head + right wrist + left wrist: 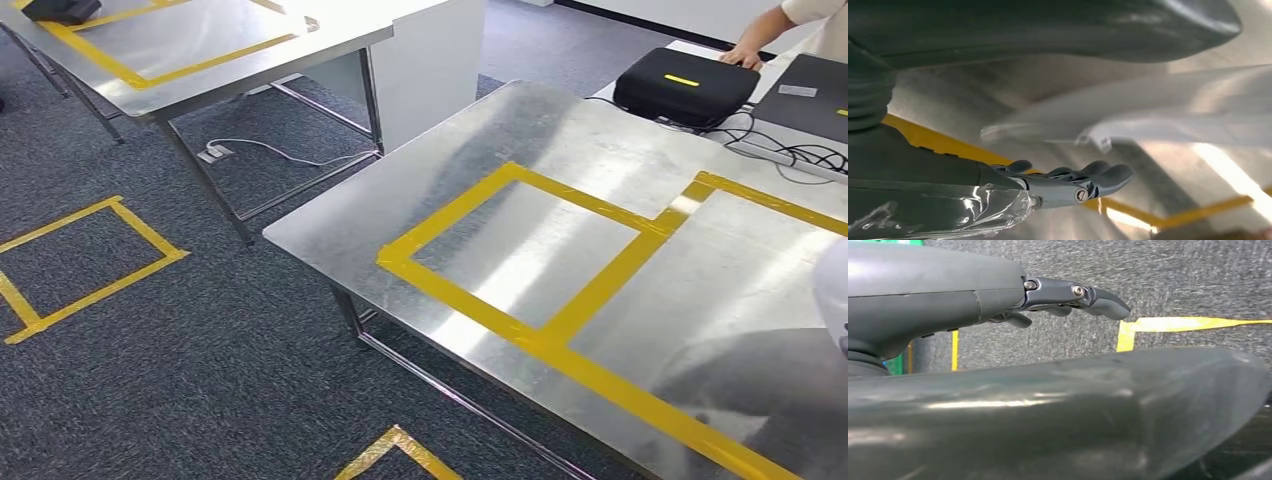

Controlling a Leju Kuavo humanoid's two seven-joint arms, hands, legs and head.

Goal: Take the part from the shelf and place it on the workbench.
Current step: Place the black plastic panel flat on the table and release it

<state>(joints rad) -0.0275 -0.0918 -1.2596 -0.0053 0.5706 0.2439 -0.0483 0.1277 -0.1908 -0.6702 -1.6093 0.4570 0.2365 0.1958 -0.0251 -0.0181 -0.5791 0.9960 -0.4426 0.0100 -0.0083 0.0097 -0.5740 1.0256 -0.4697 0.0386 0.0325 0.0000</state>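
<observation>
Lower the white part [1158, 117] level and let go only once flat inside the yellow tape rectangle [600, 282] on the table [520, 130]. Right hand [1048, 185] over the metal, fingers stretched, part between thumb and fingers; grip impossible to tell. Left hand [1068, 297] hanging over carpet [1173, 275], fingers straight, holding nothing. Beyond, a person's hand [742, 57] on a black case [685, 85].

The workbench [560, 130] is brushed, reflective sheet metal edged with matt yellow tape [600, 290], standing on rough dark grey carpet [200, 360], while behind it a black case [685, 85] looks like smooth matt plastic.
</observation>
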